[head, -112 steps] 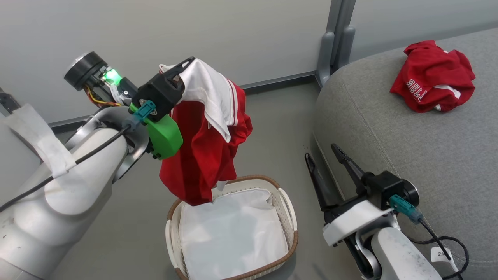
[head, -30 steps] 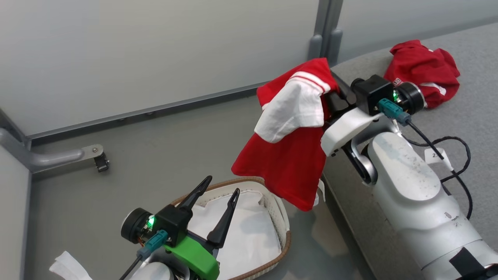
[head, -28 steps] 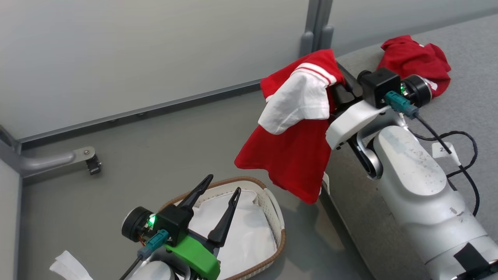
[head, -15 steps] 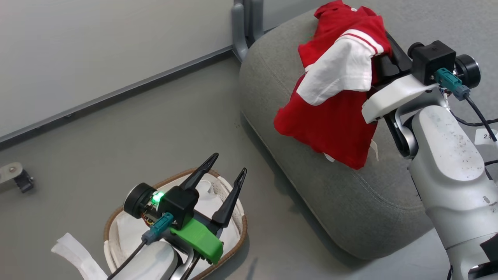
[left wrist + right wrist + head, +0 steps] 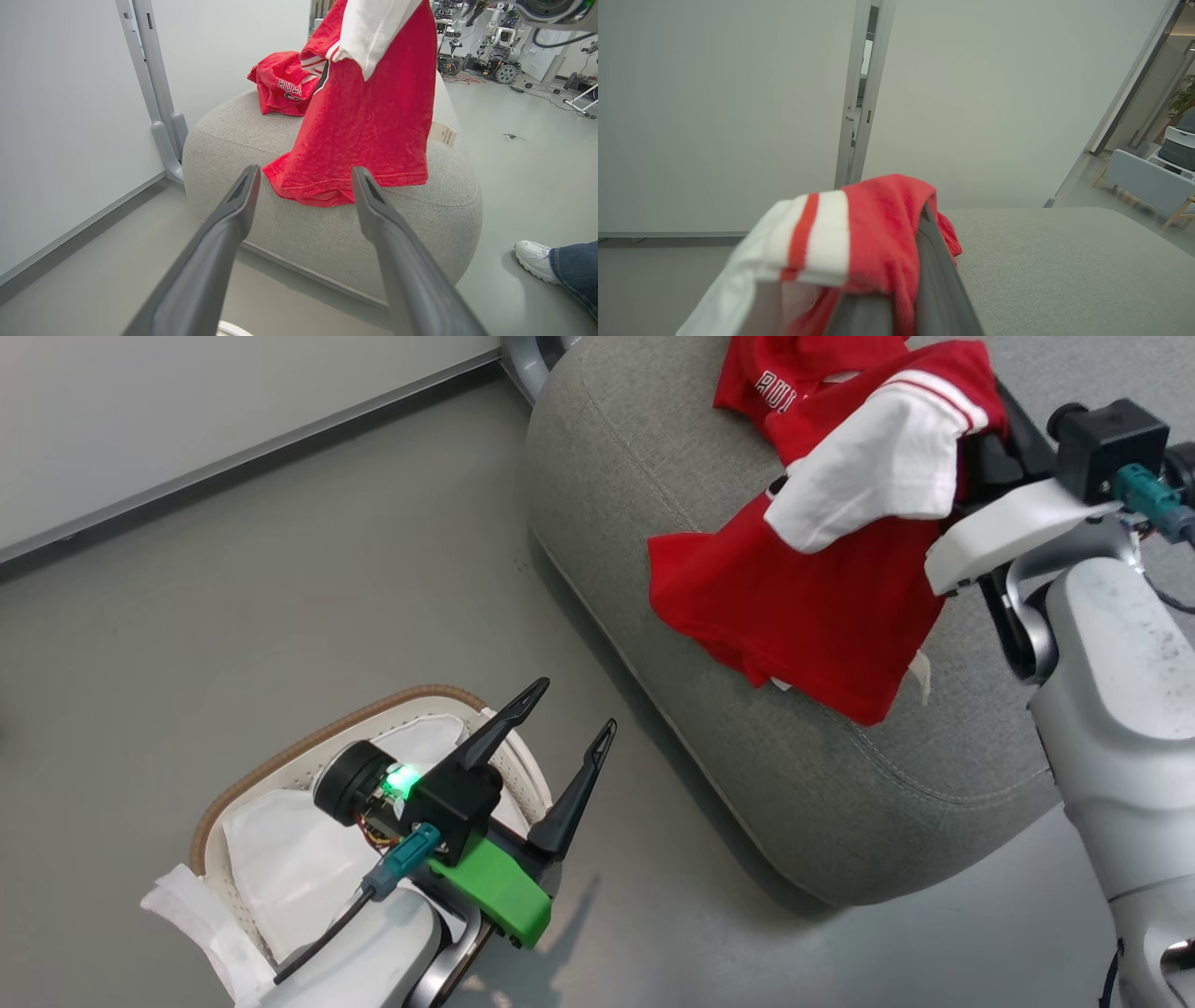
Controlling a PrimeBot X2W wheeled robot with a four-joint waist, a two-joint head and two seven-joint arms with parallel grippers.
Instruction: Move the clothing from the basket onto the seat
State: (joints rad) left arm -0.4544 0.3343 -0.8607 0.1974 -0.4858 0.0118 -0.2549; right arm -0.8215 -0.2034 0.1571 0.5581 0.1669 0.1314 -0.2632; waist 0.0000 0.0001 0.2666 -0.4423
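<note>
Garment (image 5: 803, 607) has swung over the seat (image 5: 635, 504), clamped in right jaws.

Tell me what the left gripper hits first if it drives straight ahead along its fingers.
Likely the hem of the hanging red garment over the seat. The open left gripper points at it; depth is unclear, so the seat's edge could come first.

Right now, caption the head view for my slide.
Right gripper holds a red garment over the seat; left gripper open by the basket.
</note>
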